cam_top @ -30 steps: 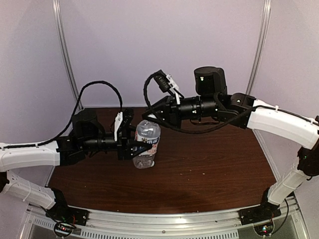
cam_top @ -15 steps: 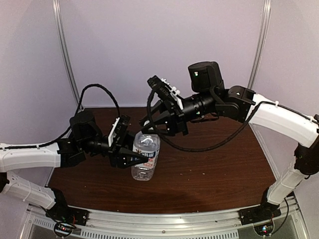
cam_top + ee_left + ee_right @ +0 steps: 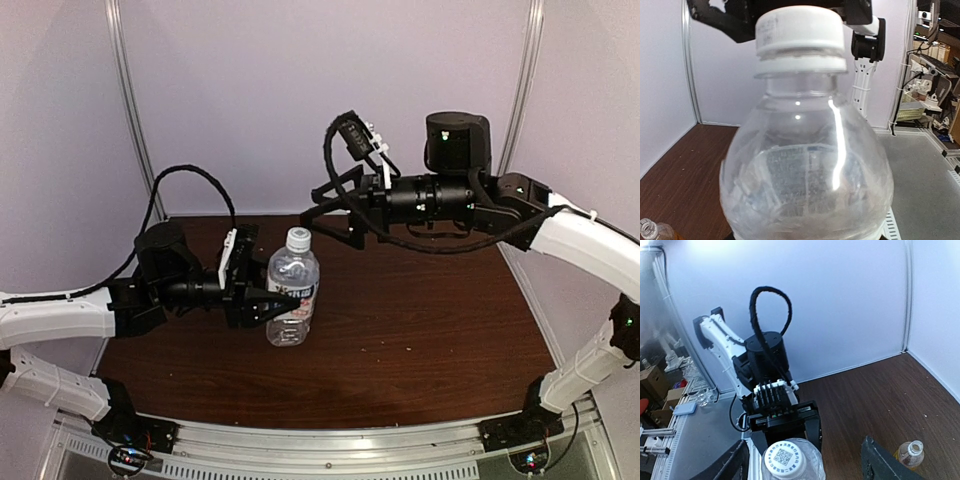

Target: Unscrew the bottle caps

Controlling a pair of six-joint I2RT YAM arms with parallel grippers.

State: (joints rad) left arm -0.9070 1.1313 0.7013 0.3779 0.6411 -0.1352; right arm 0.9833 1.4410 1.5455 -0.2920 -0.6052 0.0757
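The left pincer (image 3: 278, 300) gripped the clear bottle (image 3: 295, 285) at centre frame, contents unclear. The right pincer (image 3: 323, 208) gaped open above its white cap (image 3: 298, 238).

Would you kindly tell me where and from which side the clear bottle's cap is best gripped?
Take the white cap by its round side wall, coming from above: the clear bottle stands upright, its body clamped by the left hand, leaving the top free.
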